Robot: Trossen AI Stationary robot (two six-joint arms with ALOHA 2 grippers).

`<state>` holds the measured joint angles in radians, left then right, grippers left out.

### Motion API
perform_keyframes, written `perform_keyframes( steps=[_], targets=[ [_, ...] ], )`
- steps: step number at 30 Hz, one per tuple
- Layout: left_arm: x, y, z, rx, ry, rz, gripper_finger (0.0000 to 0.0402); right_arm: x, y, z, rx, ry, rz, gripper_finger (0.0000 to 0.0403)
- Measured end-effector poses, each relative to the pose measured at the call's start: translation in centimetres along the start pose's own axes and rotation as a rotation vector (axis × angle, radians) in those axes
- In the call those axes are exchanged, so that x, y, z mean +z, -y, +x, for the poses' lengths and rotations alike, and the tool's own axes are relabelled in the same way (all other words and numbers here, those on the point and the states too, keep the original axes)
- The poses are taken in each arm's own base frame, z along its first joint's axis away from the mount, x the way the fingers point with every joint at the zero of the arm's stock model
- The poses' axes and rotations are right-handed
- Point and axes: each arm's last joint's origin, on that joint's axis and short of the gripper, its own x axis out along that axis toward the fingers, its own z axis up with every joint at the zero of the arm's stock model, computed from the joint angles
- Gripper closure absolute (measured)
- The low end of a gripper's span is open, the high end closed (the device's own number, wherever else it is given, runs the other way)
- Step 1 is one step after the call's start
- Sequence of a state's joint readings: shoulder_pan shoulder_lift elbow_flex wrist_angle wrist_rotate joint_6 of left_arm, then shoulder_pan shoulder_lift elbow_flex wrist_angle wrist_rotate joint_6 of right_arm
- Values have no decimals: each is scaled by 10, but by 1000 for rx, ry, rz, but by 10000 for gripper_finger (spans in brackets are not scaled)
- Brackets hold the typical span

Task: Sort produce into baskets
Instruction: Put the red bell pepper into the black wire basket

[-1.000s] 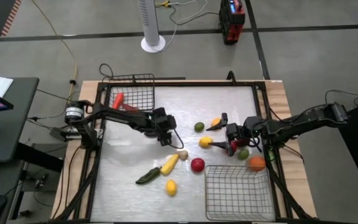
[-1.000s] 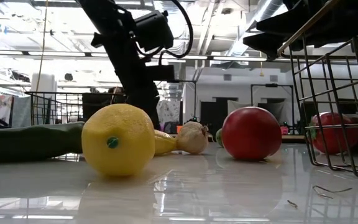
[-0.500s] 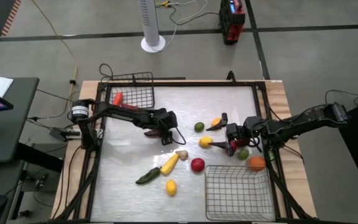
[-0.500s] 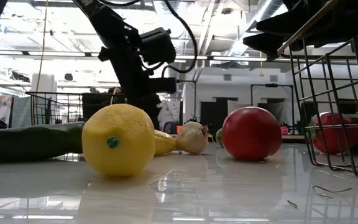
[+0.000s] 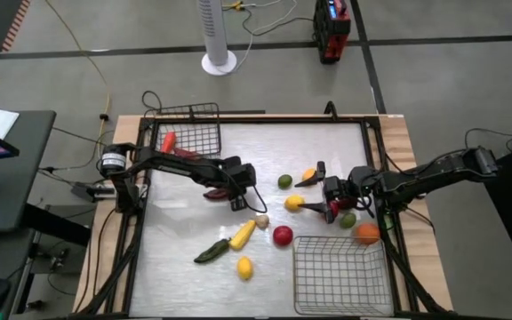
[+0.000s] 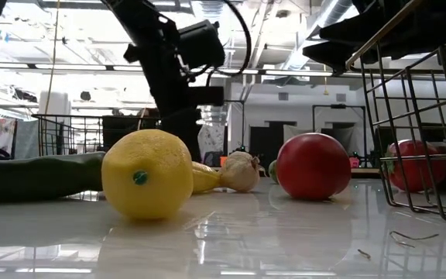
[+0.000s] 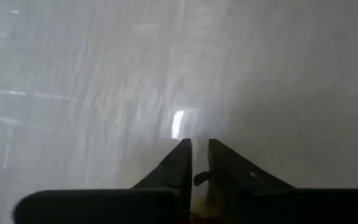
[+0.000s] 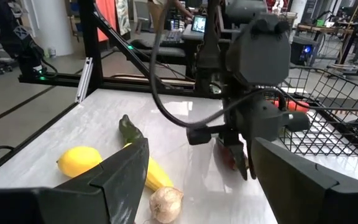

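Left hand (image 5: 236,201) grips 1 elongated red produce piece (image 5: 216,193).

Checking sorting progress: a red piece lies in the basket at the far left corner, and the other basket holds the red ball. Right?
Not quite. The high view shows the other basket empty; the red ball sits just outside its corner. The red piece does lie in the far-left basket.

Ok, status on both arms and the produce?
Left gripper shut on red piece, mid-table. Right gripper open beside yellow fruit. Nothing seen blocking.
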<state>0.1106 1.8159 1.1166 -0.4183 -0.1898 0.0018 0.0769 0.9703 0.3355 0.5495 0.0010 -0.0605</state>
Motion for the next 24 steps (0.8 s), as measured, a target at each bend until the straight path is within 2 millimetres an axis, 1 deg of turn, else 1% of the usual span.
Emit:
perform_keyframes(
  steps=[2,4,9,13,17,21,24],
  targets=[
    [6,1,-5,-2,3,22,390,0,0,0,0,-5,0,92],
    [10,2,-9,-4,-1,39,398,-1,0,0,1,-9,0,92],
    [19,0,-18,-3,-12,33,401,-2,0,0,1,-21,0,92],
    [24,-4,-23,1,-18,-57,393,-2,0,0,1,-20,0,92],
    [20,-8,-27,1,-102,-178,364,-2,0,0,1,-21,7,92],
    [11,7,-31,32,-184,-213,314,-3,0,0,2,-29,7,92],
    [8,19,-34,79,-192,-203,270,-4,0,0,2,-40,7,92]
  ],
)
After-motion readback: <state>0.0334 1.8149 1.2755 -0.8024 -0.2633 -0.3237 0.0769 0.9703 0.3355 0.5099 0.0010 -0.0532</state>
